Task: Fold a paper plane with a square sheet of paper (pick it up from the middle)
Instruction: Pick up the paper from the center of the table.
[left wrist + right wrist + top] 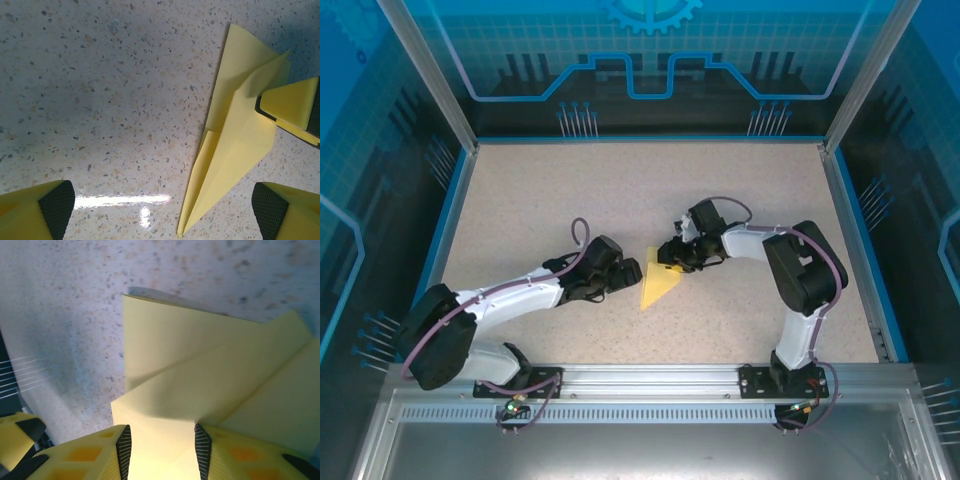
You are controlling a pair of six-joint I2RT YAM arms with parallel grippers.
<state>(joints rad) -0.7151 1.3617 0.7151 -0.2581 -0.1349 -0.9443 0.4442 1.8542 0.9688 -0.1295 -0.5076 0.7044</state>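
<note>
The plane (657, 289), a yellow sheet folded into a narrow pointed shape, is seen lying on the speckled table (540, 200), near its middle and between the two arms. In the top view its broad end is turned toward the far side and its point toward the near edge.

The left end effector (628, 272) is placed just left of the plane. In the left wrist view the left end effector (162, 214) is shown spread wide, with one dark pad (56, 207) at the lower left over bare table (100, 100) and the other at the lower right, beside the plane's edge. Nothing is held by it. The plane (235, 155) is seen between these pads, nearer the right one, with its tip pointing down the frame.

The right end effector (670, 262) is set over the broad end of the plane. One of its yellow fingers (292, 102) is seen resting on the upper flap in the left wrist view. In the right wrist view the right end effector (162, 450) is shown partly closed, with folded layers of the plane (210, 370) lying in the gap between its ribbed pads. Whether the paper is actually pinched there cannot be told.
</note>
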